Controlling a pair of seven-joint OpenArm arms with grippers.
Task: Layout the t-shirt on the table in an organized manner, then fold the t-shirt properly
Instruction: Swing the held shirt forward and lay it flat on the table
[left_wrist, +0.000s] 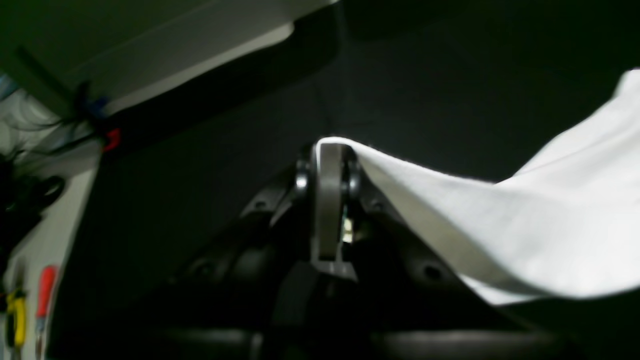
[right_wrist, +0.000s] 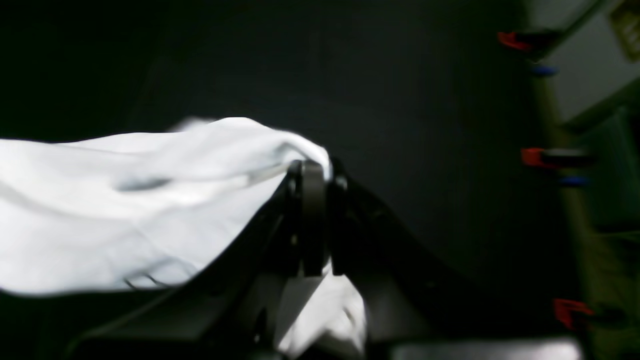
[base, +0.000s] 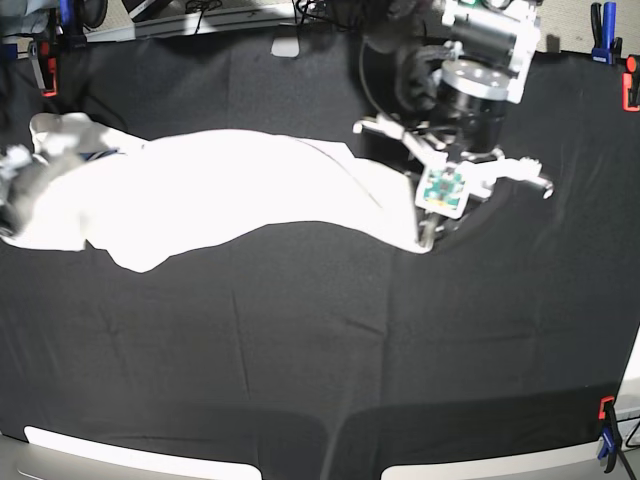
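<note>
The t-shirt is held up between the claws in a long white band above the worktop, running from the left edge toward the middle-right. No print shows on the cloth from the base view; it reads as plain white, and no lettering or label can be made out anywhere on it.

At the far left edge of the base view, the right claw is blurred against the bunched end of the shirt. In its own wrist view the right claw is pressed together with white fabric pinched at its tip, and the shirt spreads out to the left of it, with more cloth hanging beneath the claw.

Right of centre, the left claw meets the other end of the shirt. A small printed board sits on the arm above it, too small to read. In the left wrist view the left claw is pressed together on a corner of the shirt, which hangs above the black cloth and drapes away to the right.

Orange and blue clips hold the black cloth at the far right corner, and another sits at the near right. Red clips also line the worktop's edge in the right wrist view.
</note>
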